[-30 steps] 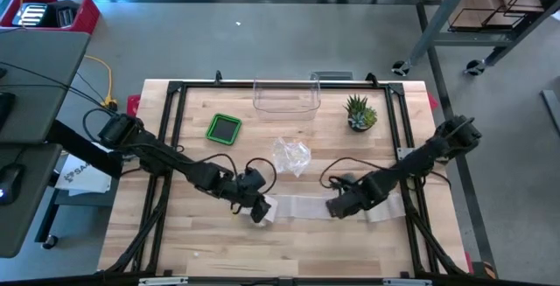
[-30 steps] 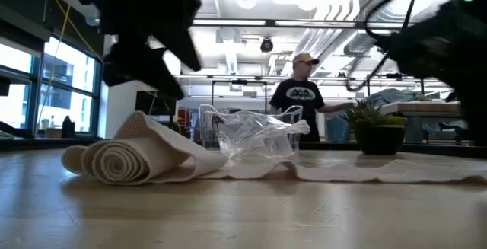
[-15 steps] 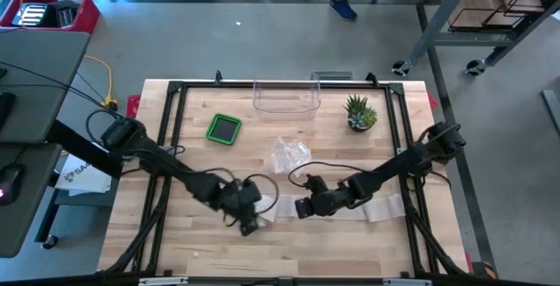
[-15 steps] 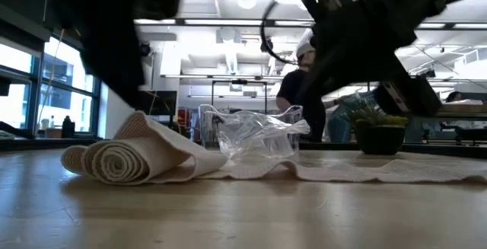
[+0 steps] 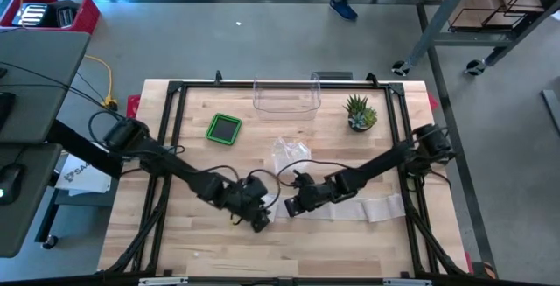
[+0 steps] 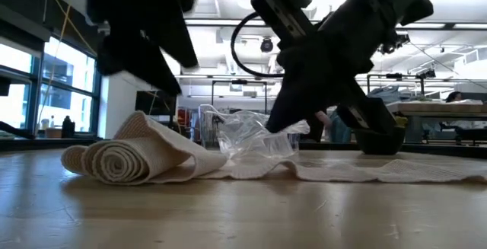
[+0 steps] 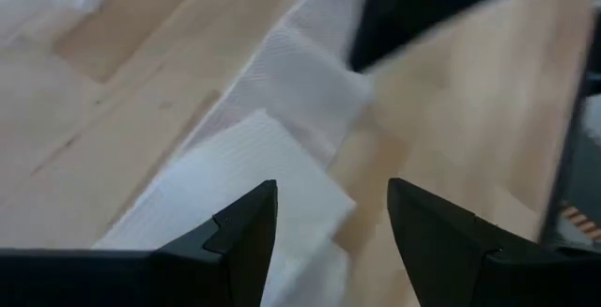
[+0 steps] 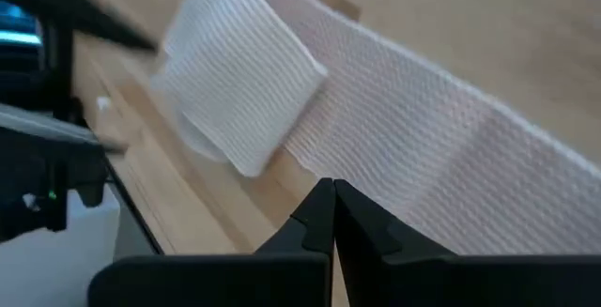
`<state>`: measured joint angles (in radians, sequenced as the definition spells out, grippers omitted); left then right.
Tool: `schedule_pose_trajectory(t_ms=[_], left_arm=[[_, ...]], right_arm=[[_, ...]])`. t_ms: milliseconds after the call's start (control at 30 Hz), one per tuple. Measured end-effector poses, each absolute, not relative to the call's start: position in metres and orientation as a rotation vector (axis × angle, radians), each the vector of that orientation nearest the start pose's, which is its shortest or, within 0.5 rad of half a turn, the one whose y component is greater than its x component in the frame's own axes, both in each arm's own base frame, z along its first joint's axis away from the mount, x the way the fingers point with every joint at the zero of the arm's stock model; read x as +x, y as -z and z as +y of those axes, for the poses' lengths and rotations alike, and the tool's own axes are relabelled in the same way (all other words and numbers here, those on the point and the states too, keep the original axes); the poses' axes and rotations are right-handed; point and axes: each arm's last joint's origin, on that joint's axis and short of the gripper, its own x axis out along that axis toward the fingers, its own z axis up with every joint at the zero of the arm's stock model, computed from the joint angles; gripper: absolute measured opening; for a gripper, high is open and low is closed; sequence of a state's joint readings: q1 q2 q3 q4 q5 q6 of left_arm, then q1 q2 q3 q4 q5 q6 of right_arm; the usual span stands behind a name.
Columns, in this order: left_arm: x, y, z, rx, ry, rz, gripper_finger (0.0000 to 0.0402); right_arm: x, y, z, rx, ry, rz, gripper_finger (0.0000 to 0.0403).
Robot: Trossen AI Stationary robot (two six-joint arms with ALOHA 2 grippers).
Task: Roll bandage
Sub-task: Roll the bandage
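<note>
The white woven cloth bandage lies across the lower middle of the wooden table in the high view, its rolled end at lower left in the low view and its flat tail running right. The left gripper hangs just over the rolled end with fingers spread, grasping nothing. The right gripper, fingers clenched together and empty, sits just right of the roll, over the flat strip.
</note>
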<state>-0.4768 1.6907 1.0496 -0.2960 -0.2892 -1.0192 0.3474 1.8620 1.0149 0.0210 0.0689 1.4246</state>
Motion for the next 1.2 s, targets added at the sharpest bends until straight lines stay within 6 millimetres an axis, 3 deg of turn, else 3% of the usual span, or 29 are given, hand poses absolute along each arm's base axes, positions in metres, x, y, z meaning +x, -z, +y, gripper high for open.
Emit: schedule_pose_trajectory(t_ms=[233, 633, 833, 1200], left_arm=[[0.330, -0.165, -0.140, -0.631, -0.215, 0.892, 0.0197], [0.361, -0.134, -0.142, -0.599, -0.312, 0.968, 0.0197], [0.360, -0.136, -0.137, -0.522, -0.352, 1.043, 0.0197], [0.337, -0.149, -0.125, -0.399, -0.519, 1.138, 0.0197]], right_arm=[[0.345, -0.134, 0.124, 1.153, 0.376, 0.883, 0.0000], [0.346, -0.117, 0.126, 1.215, 0.473, 0.886, 0.0000], [0.343, -0.113, 0.131, 1.202, 0.492, 0.892, 0.0000], [0.340, -0.112, 0.131, 1.181, 0.514, 0.910, 0.0000]])
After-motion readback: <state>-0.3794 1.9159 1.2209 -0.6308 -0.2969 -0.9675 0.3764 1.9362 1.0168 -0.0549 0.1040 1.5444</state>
